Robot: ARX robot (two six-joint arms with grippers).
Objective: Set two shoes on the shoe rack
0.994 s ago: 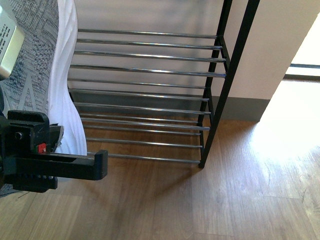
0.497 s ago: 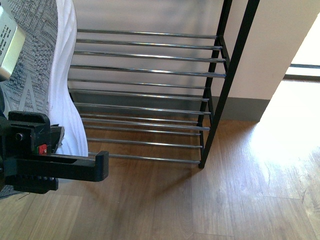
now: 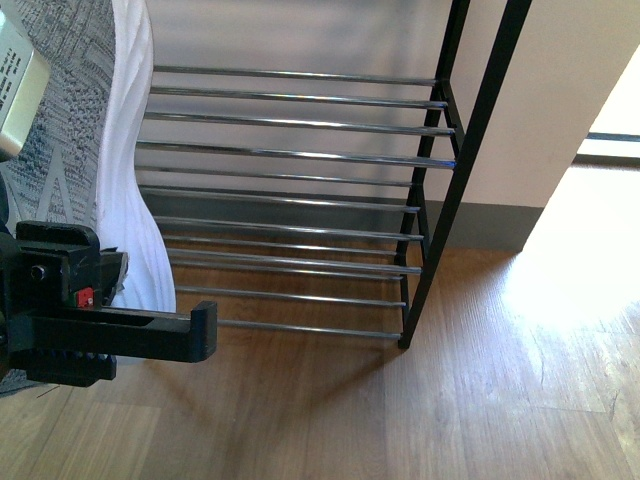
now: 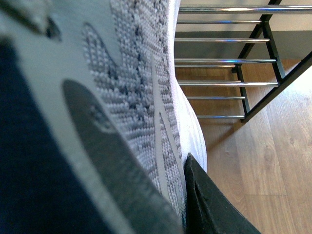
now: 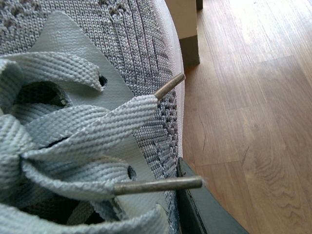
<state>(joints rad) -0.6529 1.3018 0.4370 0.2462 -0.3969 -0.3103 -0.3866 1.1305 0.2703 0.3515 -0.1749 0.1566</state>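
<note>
My left fingers (image 3: 190,335) pinch the shoe (image 3: 70,130). It stands on end at my left side. Its grey knit upper faces me and its white sole is turned to the right, toward the rack (image 3: 300,155). One black finger runs out sideways just beneath the sole's lower end. The left wrist view shows that finger pressed against the knit beside the dark side stripe, while the other finger is hidden behind the shoe. The shoe hangs in front of the rack's left part and covers the rod ends there. It rests on no tier.

The second shoe (image 5: 136,44) fills the right wrist view, with its laces (image 5: 83,126) uppermost. One of my right fingers (image 5: 204,212) touches the edge of its sole, and the other is out of sight, so I cannot tell whether they clamp it. Wooden floor (image 5: 253,122) lies beside it.

A cream plate (image 3: 15,70) above my left fingers bears small dark print, too small to read.
</note>
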